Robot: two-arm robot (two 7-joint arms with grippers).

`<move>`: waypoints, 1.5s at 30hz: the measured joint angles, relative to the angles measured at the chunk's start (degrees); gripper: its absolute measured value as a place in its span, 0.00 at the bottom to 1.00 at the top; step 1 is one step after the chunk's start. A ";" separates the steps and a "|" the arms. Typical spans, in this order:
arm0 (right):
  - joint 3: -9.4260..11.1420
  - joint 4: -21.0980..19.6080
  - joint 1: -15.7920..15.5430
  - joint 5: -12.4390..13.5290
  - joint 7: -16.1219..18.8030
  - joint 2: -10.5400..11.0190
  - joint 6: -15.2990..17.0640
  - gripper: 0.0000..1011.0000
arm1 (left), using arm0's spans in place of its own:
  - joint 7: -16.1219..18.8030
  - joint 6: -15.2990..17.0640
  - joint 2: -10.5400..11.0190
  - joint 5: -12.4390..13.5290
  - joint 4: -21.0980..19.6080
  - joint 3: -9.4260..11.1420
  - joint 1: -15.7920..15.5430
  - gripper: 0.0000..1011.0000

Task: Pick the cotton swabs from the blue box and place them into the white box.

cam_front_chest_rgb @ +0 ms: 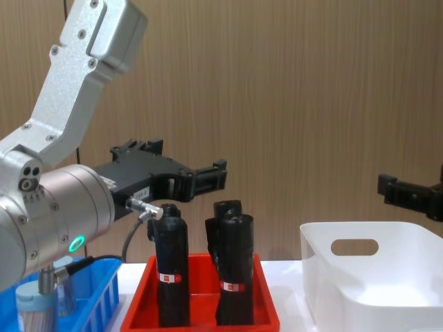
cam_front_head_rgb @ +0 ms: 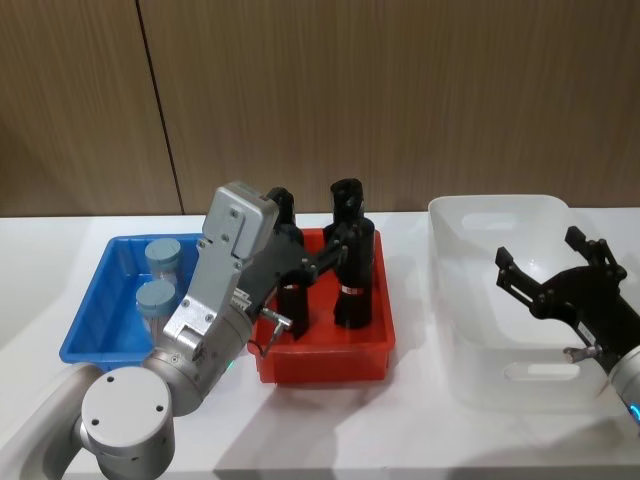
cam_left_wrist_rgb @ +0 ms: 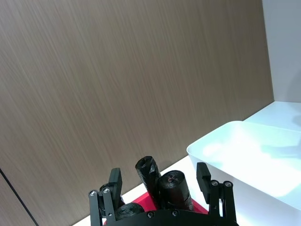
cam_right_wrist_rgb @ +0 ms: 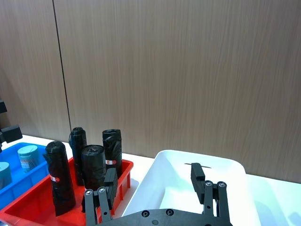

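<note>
Two cotton swabs tubs (cam_front_head_rgb: 163, 258) (cam_front_head_rgb: 155, 299) with pale blue lids stand in the blue box (cam_front_head_rgb: 92, 318) at the left; one tub (cam_front_chest_rgb: 34, 304) also shows low in the chest view. My left gripper (cam_front_head_rgb: 318, 240) hangs open and empty above the red tray, right of the blue box, its fingers (cam_left_wrist_rgb: 115, 181) spread wide. The white box (cam_front_head_rgb: 500, 215) sits at the right. Over it my right gripper (cam_front_head_rgb: 545, 255) hovers open, nothing between its fingers (cam_right_wrist_rgb: 197, 174). The right wrist view shows both tubs (cam_right_wrist_rgb: 29, 156) (cam_right_wrist_rgb: 3, 173) far off.
A red tray (cam_front_head_rgb: 325, 362) with black rolls (cam_front_head_rgb: 355, 285) (cam_front_head_rgb: 290, 305) stands between the two boxes, directly beneath my left gripper. A wood-panelled wall (cam_front_head_rgb: 400, 100) closes the back. The white table (cam_front_head_rgb: 420, 440) runs along the front.
</note>
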 joint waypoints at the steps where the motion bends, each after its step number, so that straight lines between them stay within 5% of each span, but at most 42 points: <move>1: 0.00 0.00 0.00 0.00 0.00 0.00 0.00 0.99 | 0.00 0.00 0.00 0.00 0.00 0.00 0.00 0.99; 45: 0.00 0.00 0.00 0.00 0.00 0.00 0.00 0.99 | -1.27 -0.17 0.38 -0.33 0.18 -0.60 -0.13 0.99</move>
